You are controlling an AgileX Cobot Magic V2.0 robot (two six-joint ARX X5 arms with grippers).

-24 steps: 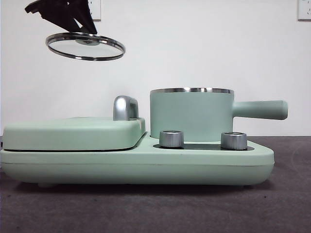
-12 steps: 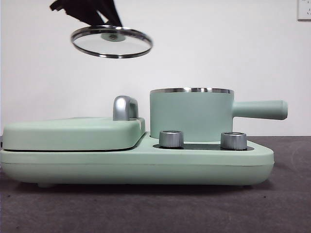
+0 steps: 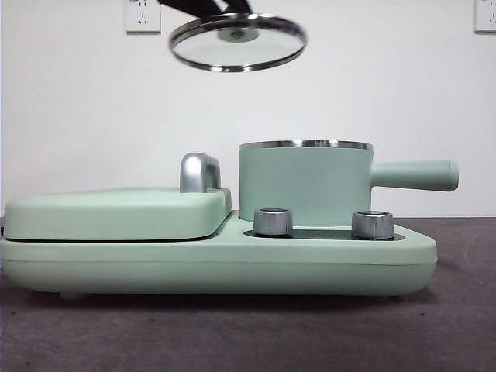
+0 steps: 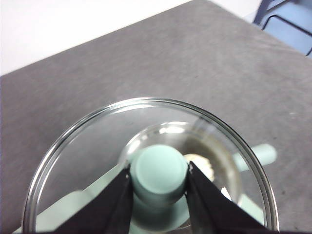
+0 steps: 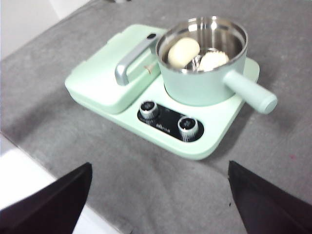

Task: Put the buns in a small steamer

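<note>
The small steamer (image 3: 306,184) stands uncovered on the right side of the mint-green cooker base. In the right wrist view both buns lie inside the small steamer (image 5: 202,83): the smooth bun (image 5: 184,52) and the twisted bun (image 5: 213,60). My left gripper (image 4: 159,168) is shut on the green knob (image 4: 160,171) of the glass lid (image 3: 238,43). It holds the lid high in the air, a little left of the pot's rim. My right gripper (image 5: 158,195) hangs open well back from the cooker, with nothing between its jaws.
The flat lidded griddle (image 3: 116,213) with a chrome handle (image 3: 199,172) fills the left half of the base (image 3: 217,267). Two steel dials (image 3: 273,222) sit at the front below the pot. The pot's long handle (image 3: 415,175) sticks out to the right.
My left gripper has carried the glass lid rightward and a little higher, from above the griddle toward the pot. The cooker, the pot and the buns have stayed still.
</note>
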